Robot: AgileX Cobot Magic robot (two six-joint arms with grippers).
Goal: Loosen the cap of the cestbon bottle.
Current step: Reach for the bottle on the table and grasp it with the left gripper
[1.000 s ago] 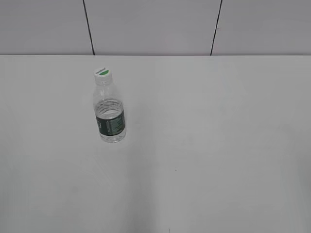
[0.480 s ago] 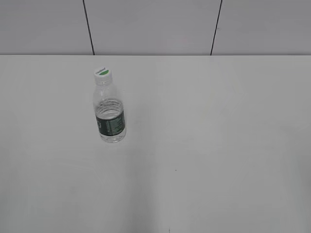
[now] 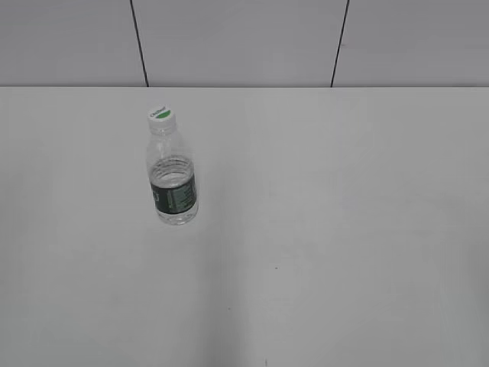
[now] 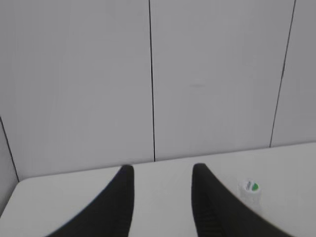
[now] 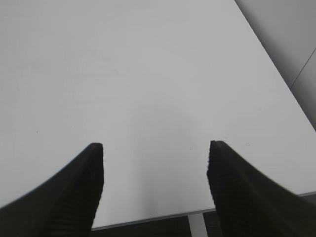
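Inspection, taken from left to right. My left claw (image 4: 162,173) hangs above the near edge of the white table (image 3: 344,229), its two dark fingers spread with a plain gap between them and nothing held. It faces the panelled back wall (image 4: 212,74), so it is set high and level; it is on the move, not waiting. In my left wrist view the cap (image 4: 249,186) shows at about four o'clock from the fingertips, past the right finger, so the claw is not lined up on it.

The cestbon bottle (image 3: 173,180) stands upright at about ten o'clock from the table's middle in the exterior view, alone, its white cap (image 3: 162,115) seated on the neck. The dark green label band circles the lower body. Upright standing leaves the cap clear from above and the body clear from the side; I judge one claw must clamp the body while the other turns the cap.

My right claw (image 5: 155,148) is spread wider, empty, and tilted down over bare table near its front edge. The bottle does not show in that view, so this claw is well apart from it. No arm shows in the exterior view.
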